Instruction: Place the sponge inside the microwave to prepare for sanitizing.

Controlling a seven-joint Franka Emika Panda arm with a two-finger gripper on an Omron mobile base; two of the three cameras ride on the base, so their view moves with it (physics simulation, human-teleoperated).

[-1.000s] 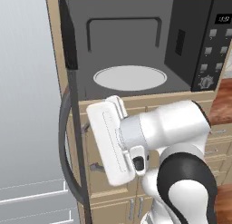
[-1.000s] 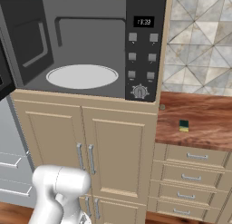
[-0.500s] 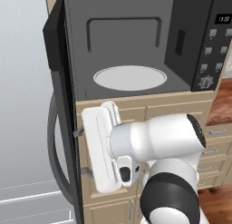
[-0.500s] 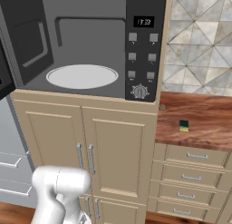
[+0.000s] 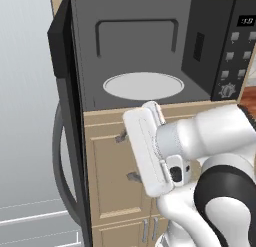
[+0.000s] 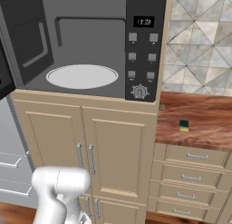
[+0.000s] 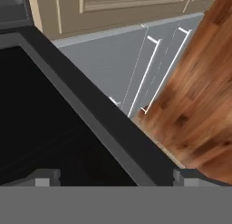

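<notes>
Large black built-in microwave (image 6: 90, 51) with door swung open, white round turntable (image 6: 82, 76) bare, small yellow-and-green sponge (image 6: 183, 125) on the reddish wooden counter (image 6: 199, 123) right of it, two-finger gripper (image 7: 115, 177) spread wide, apparently holding nothing, beside the dark door.
</notes>
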